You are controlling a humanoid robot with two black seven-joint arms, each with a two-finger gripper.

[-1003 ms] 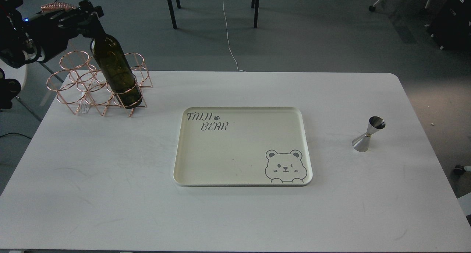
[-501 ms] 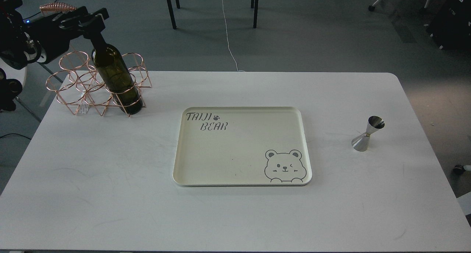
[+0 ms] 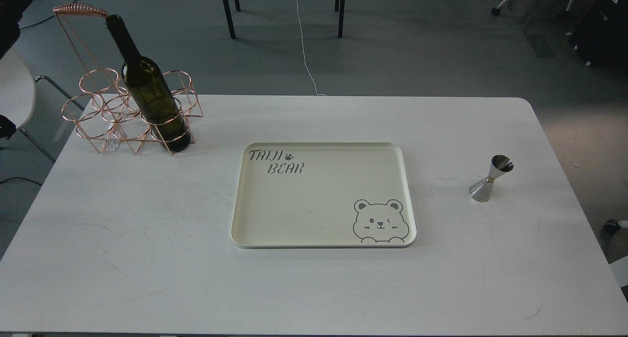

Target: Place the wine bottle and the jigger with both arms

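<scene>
The wine bottle [image 3: 149, 89] base sits visible inside the wire rack [image 3: 128, 116] (front ring).

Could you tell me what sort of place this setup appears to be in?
Probably a lab or office workspace: a white table on grey carpet, loose cables trailing across the floor, and staged props such as the wine bottle and jigger.

The wine bottle [image 3: 149, 94] stands in the front-right ring of a copper wire rack [image 3: 105, 116] at the white table's [image 3: 147, 258] far-left corner. A cream tray [image 3: 321, 239] with a bear drawing lies mid-table. The jigger [image 3: 490, 179] stands upright, well right of the tray.
</scene>
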